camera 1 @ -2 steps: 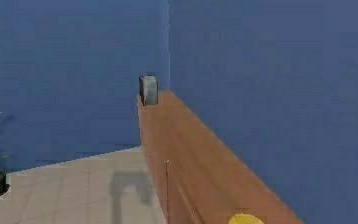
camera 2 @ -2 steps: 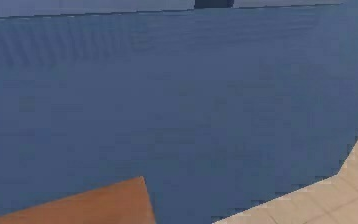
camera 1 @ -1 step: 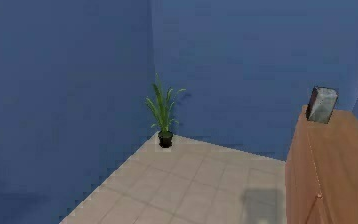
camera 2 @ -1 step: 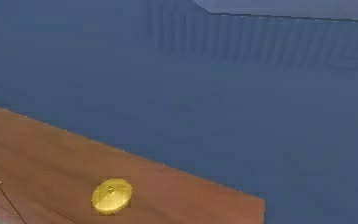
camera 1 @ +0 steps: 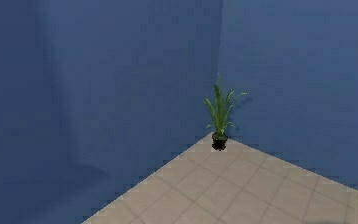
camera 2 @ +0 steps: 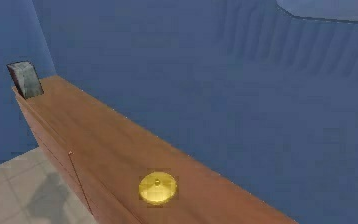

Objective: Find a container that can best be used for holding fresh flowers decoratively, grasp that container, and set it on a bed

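Forward view: two blue walls (camera 1: 127,80) are seen meeting in a corner just right of centre. A small potted plant (camera 1: 219,112) is placed on the floor at that corner, right of centre in the frame. Thin green leaves are spread upward from a small dark pot (camera 1: 219,143). The pot is set upright, close to both walls. A beige tiled floor (camera 1: 237,190) is shown across the lower right of the frame, narrowing toward the corner.

Arm side view: a long wooden cabinet (camera 2: 97,130) is run diagonally from the upper left to the lower right of the frame, set against a blue wall (camera 2: 187,70). A small dark framed item (camera 2: 25,78) is stood at the cabinet's upper-left end, tilted back; what is in the frame cannot be made out. A round yellow disc (camera 2: 158,188) with a small raised knob at its centre is laid flat on the cabinet top, at lower centre, well apart from the framed item. A faint seam is seen on the cabinet front. Pale tiles (camera 2: 12,190) are shown at the lower left, beside the cabinet.

The state of the gripper cannot be told. Where a flower container or a bed stands cannot be told either.
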Controlling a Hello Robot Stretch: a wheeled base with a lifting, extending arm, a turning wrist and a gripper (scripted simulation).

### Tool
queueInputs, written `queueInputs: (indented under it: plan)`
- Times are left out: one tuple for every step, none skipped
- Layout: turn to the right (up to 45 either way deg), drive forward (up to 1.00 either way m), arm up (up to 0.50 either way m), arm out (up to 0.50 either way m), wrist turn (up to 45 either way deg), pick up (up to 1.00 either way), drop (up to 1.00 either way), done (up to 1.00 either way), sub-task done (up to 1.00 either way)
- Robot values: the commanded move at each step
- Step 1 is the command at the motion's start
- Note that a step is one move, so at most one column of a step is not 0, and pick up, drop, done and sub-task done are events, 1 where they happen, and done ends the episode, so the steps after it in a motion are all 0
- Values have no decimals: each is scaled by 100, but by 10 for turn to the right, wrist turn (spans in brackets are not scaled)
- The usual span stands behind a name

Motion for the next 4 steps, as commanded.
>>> queueInputs:
  plan:
    - [0, 0, 50, 0, 0, 0, 0, 0, 0]
    - [0, 0, 30, 0, 0, 0, 0, 0, 0]
    - [0, 0, 0, 20, 0, 0, 0, 0, 0]
    - [0, 0, 0, 0, 450, 0, 0, 0, 0]
